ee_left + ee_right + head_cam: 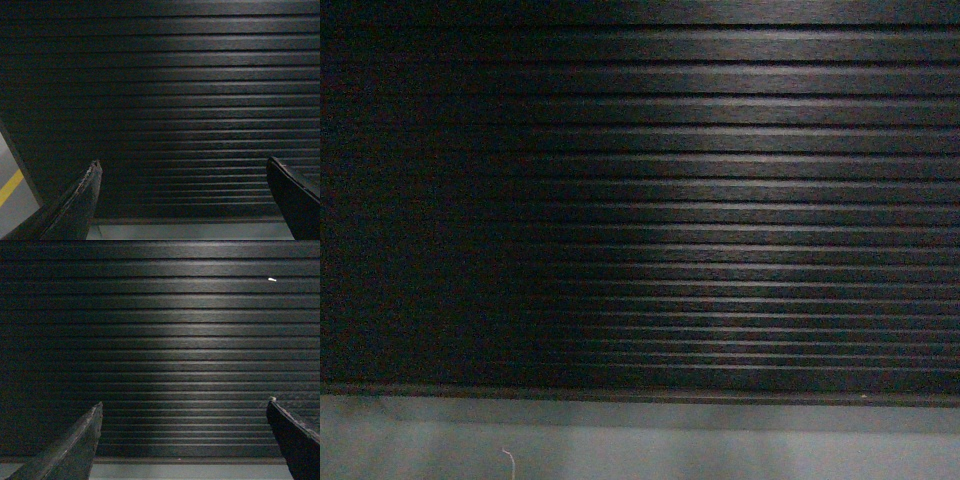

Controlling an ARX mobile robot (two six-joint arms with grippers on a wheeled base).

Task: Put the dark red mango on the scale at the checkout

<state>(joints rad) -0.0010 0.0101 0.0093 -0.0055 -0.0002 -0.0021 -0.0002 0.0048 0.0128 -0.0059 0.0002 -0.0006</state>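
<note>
Checkout [720, 200]: dark, horizontally ribbed front panel filling all three views; grey plinth [640, 440] beneath.
Left gripper [182, 172]: fingers spread wide, nothing between them, facing the panel.
Right gripper [184, 412]: likewise spread, unloaded.
Mango, scale: neither visible in any view.

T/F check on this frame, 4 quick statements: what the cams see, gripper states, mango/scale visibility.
1. The head view is filled by the checkout ribbed front panel. True.
2. The left gripper is shut on a mango. False: its jaws stand wide apart, nothing between them.
3. The right gripper is open and empty. True.
4. The scale shows in the head view. False: neither scale nor mango shows in any view.
</note>
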